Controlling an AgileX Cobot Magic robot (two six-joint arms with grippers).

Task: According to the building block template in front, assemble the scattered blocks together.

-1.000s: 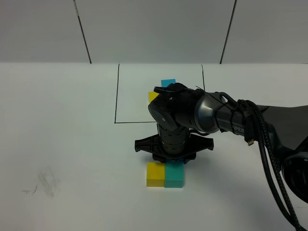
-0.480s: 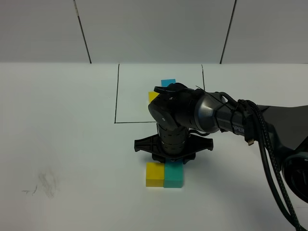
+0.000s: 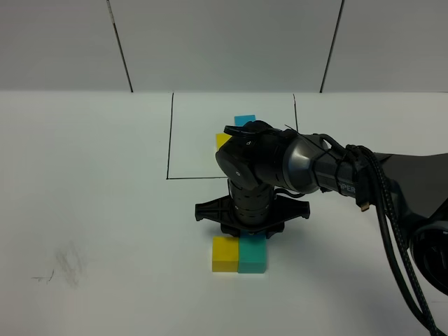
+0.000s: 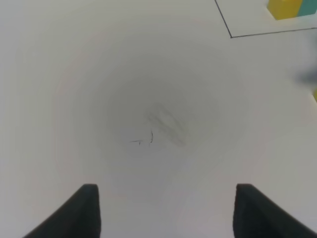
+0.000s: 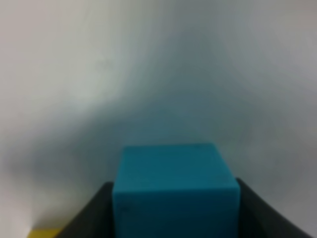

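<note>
The right claw [image 3: 253,236] points straight down over the blue block, just behind the teal block [image 3: 253,256], near the middle of the bench's front edge; in the right wrist view its dark fingers [image 5: 91,210] flank the blue block on both sides, closed around it. A yellow block [image 3: 225,253] sits touching the teal block's left side on the white bench [image 3: 105,210]. Toward the bench's back edge, the template [image 3: 235,131] lies inside a thin black rectangle [image 3: 170,140], mostly hidden by the right arm [image 3: 315,168]; only yellow and sky-blue parts show. The left claw [image 4: 163,210] hangs spread apart over bare bench with faint pencil marks [image 4: 151,136], holding nothing.
</note>
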